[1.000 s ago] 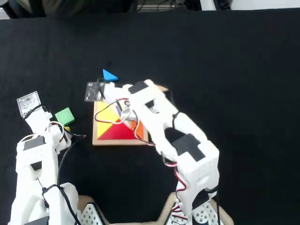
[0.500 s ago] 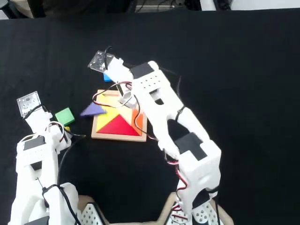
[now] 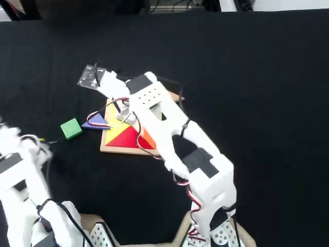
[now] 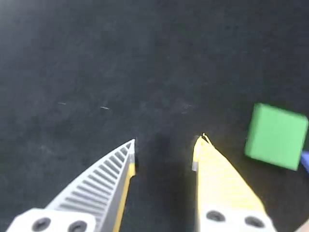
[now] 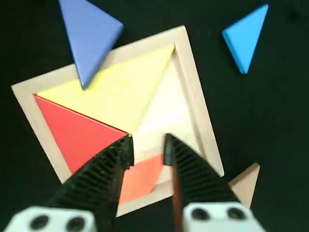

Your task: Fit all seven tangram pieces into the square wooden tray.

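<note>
The square wooden tray (image 5: 193,92) holds a yellow triangle (image 5: 113,94), a red triangle (image 5: 72,133) and an orange piece (image 5: 140,179); part of its floor is bare. A purple triangle (image 5: 89,34) lies with its tip over the tray's rim, at the tray's left side (image 3: 95,121) in the high view. A light blue triangle (image 5: 244,36) and a tan triangle (image 5: 246,181) rest on the cloth outside the tray. My right gripper (image 5: 147,145) hovers open over the tray, holding nothing. My left gripper (image 4: 166,147) is open above bare cloth, beside the green square (image 4: 276,136).
Black cloth covers the table. The right arm (image 3: 154,118) stretches across the tray (image 3: 126,149) and hides much of it. The green square (image 3: 71,128) sits left of the tray. The left arm (image 3: 18,164) is at the near left edge.
The right arm swung left over the tray, and the purple triangle came to lie at the tray's left rim. The left arm pulled away to the left, off the green square.
</note>
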Controlling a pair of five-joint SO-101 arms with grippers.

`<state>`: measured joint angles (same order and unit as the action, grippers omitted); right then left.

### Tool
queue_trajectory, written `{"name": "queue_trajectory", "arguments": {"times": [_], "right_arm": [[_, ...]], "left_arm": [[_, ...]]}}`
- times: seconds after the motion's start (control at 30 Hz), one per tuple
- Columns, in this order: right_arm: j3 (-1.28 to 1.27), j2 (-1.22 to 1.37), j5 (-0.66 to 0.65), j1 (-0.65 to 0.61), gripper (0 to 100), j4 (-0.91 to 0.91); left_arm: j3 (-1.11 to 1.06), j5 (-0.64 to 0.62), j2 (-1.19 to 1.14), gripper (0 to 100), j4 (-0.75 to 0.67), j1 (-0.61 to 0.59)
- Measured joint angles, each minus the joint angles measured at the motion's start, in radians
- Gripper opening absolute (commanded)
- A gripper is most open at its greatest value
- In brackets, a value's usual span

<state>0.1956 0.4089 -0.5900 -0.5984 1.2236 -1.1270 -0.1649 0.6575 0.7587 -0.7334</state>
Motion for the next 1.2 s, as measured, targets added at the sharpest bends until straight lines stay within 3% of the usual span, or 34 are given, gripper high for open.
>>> {"name": "queue_trajectory", "arguments": {"times": [0.2,0.37,0.5,0.63,0.93,1.0,1.1,1.2], "right_arm": [[0.0,-0.167,0.006,0.101,14.5,0.123],[-0.072,-0.445,0.005,0.18,14.5,0.229],[-0.204,-0.663,0.02,0.328,14.5,0.236],[-0.4,-0.79,0.08,0.453,14.5,0.212],[-0.948,-0.933,0.216,0.486,14.5,-0.132],[-1.036,-0.953,0.239,0.45,14.5,-0.206],[-1.079,-0.962,0.245,0.434,14.5,-0.247],[-1.085,-0.964,0.247,0.427,14.5,-0.261]], "left_arm": [[0.072,0.118,-0.009,20,-0.002,0.077],[0.152,0.176,-0.011,20,-0.002,0.247],[0.232,0.408,-0.021,20,0.031,0.425],[0.37,0.671,-0.087,20,0.164,0.531],[0.842,0.624,-0.543,20,0.528,0.6],[0.947,0.732,-0.652,20,0.6,0.591],[1.031,1.02,-0.713,20,0.713,0.565],[1.049,1.198,-0.713,20,0.71,0.562]]}}
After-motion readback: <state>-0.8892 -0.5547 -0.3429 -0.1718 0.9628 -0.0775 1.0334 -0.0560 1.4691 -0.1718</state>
